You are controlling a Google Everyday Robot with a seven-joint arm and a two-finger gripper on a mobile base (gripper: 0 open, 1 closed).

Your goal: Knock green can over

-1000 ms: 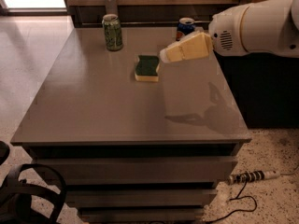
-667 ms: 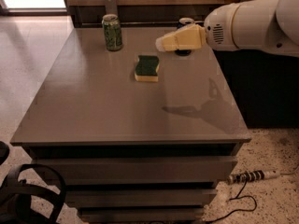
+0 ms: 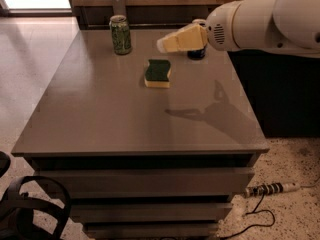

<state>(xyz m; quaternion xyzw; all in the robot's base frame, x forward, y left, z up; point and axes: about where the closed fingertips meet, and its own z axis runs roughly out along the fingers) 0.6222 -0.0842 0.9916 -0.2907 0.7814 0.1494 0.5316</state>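
Observation:
The green can (image 3: pixel 120 34) stands upright near the far left corner of the grey table (image 3: pixel 100 119). It is light green with darker mottled print and a silver top. My gripper (image 3: pixel 162 45) reaches in from the right on a white arm, held above the table at the far middle. Its yellowish tip points left toward the can and is about a can's width or two to the can's right. It touches nothing.
A yellow sponge with a green top (image 3: pixel 158 73) lies on the table just below and in front of the gripper. A blue can (image 3: pixel 196 52) stands behind the gripper, mostly hidden. A power strip (image 3: pixel 270 189) and cable lie on the floor at right.
The arm has swung left and toward the far side of the table, bringing the gripper from beside the sponge to closer to the green can. The can and sponge have not moved.

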